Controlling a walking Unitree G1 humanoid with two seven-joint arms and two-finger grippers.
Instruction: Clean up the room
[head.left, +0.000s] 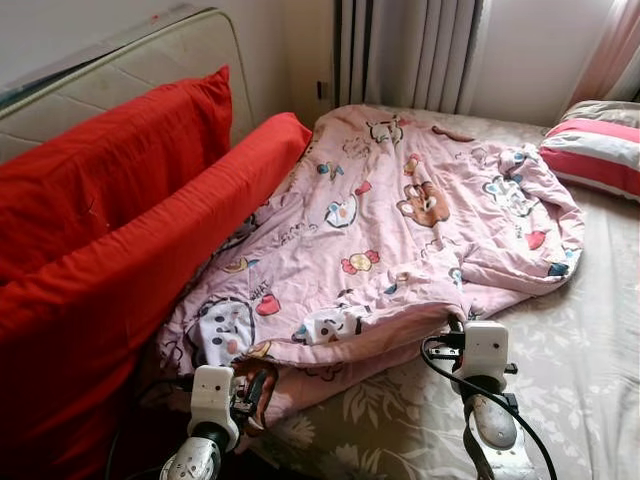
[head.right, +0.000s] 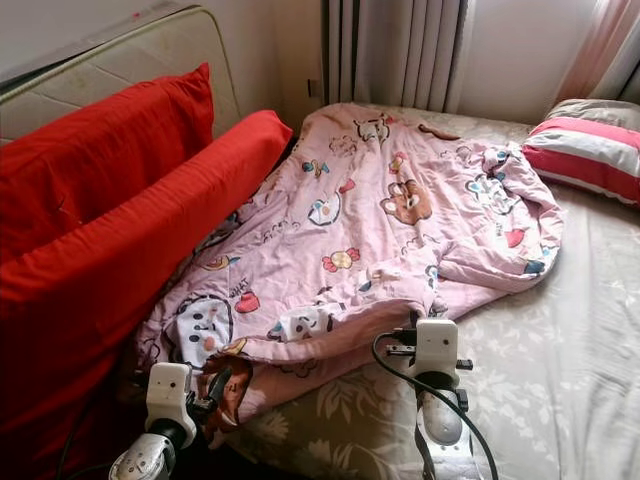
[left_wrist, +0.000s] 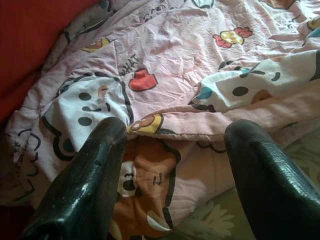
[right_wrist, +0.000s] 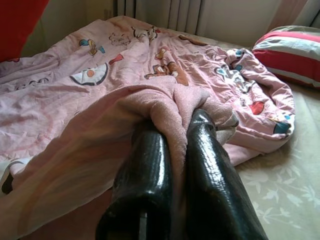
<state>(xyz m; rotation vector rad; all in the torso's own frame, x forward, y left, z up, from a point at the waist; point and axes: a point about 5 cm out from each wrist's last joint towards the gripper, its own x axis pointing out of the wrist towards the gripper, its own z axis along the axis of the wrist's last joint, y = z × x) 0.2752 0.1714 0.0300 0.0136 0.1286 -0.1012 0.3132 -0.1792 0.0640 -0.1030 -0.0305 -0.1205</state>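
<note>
The bed (head.left: 590, 350) before me wears a beige leaf-print sheet. A pink cartoon quilt (head.left: 400, 220) sprawls across it from my near edge to twelve o'clock. A striped pillow (head.left: 595, 150) lies at two o'clock, red cushions (head.left: 110, 230) at ten.

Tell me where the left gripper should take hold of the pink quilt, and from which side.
Grip the pink quilt at its folded near edge, coming from the foot of the bed. The left gripper has its jaws open right before that thick fold, matching the right gripper, already shut on the same edge.
</note>
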